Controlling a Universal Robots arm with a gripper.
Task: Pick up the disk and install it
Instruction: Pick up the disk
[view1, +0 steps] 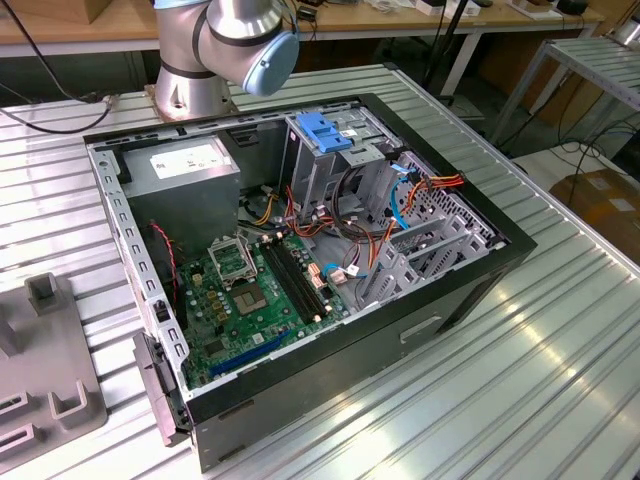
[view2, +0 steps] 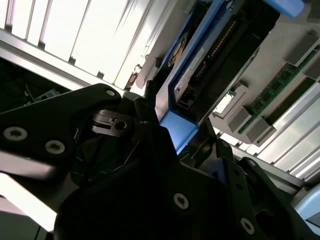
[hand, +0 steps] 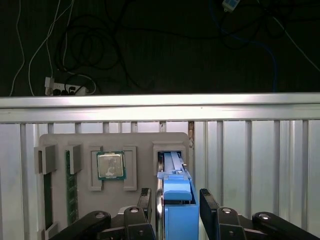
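In both wrist views the disk (hand: 176, 200) (view2: 210, 65) stands on edge, a silver-grey drive in a light-blue bracket. Its far end sits at a slot of the grey parts tray (hand: 135, 142). My gripper (hand: 175, 197) (view2: 175, 135) is around the near end, with a black finger (hand: 145, 200) on each side of the bracket, not yet shut on it. I cannot tell whether the disk rests in the slot or hangs just above it. In the exterior view the open computer case (view1: 480, 270) lies on the slatted table, with its metal drive cage (view1: 330, 165) at the back.
The tray also holds a processor chip (hand: 110, 165) and memory sticks (hand: 71, 185); its corner shows at the exterior view's left (view1: 50, 380). The table's edge (hand: 160, 107) runs just beyond it, above dark floor with cables. The arm's base (view1: 200, 80) stands behind the case.
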